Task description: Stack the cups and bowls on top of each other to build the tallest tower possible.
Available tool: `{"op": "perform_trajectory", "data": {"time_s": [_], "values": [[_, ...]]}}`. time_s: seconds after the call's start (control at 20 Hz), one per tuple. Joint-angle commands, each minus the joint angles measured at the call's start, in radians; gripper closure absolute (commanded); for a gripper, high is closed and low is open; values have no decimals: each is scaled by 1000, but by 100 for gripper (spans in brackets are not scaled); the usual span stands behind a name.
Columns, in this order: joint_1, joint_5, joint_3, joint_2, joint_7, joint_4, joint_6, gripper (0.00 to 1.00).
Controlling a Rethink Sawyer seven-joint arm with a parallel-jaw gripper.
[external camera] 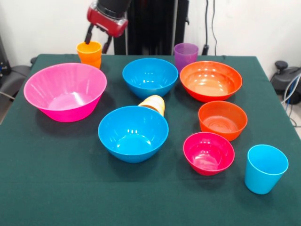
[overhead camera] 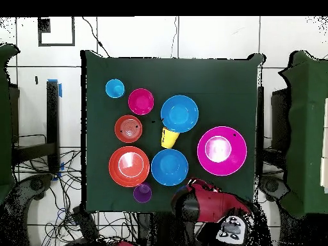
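My gripper [external camera: 97, 44] is open at the far left of the table, its fingers just above and behind the two upright orange cups [external camera: 89, 53]. The purple cup [external camera: 186, 55] stands alone behind the wide orange-red bowl [external camera: 210, 80]. The yellow-orange cup [external camera: 153, 103] lies on its side between the two blue bowls [external camera: 150, 76] [external camera: 133, 133]. The light blue cup [external camera: 265, 168] stands at the near right. The pink bowl [external camera: 65, 91], small orange bowl [external camera: 222, 119] and small magenta bowl [external camera: 209, 152] each sit apart. Only the orange cups are stacked. In the overhead view the arm [overhead camera: 205, 202] hides the orange cups.
The dark green tablecloth [external camera: 56, 179] covers the table. Cables and a chair base lie past the table's right edge [external camera: 287, 80]. The robot's black pedestal [external camera: 150, 23] stands behind the far edge.
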Motion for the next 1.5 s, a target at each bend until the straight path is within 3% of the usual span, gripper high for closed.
{"op": "perform_trajectory", "data": {"time_s": [0.05, 0.45, 1.05, 1.5], "values": [[-84, -97, 138, -1, -83, -51, 96, 0], [-116, -121, 161, 59, -27, -70, 41, 0], [-94, -122, 147, 102, 25, -64, -20, 0], [-77, -111, 130, 198, 57, -109, -110, 0]]}}
